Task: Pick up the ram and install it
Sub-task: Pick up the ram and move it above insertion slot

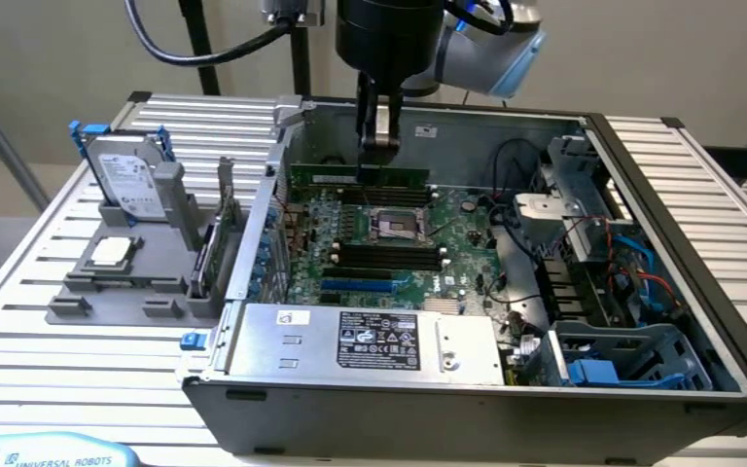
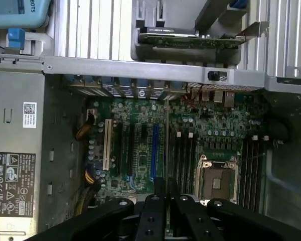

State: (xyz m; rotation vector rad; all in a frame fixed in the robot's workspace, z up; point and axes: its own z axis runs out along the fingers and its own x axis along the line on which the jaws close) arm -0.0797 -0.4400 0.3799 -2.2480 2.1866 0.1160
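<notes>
Ram clamped in hand, held clear above mobo, near CPU socket. Pickup looks done; install step in hand. Seating prob. needs stick lined up w/ black slots beside socket, square push.

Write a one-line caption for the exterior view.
The end effector holds the ram over the motherboard inside the open case.
</notes>
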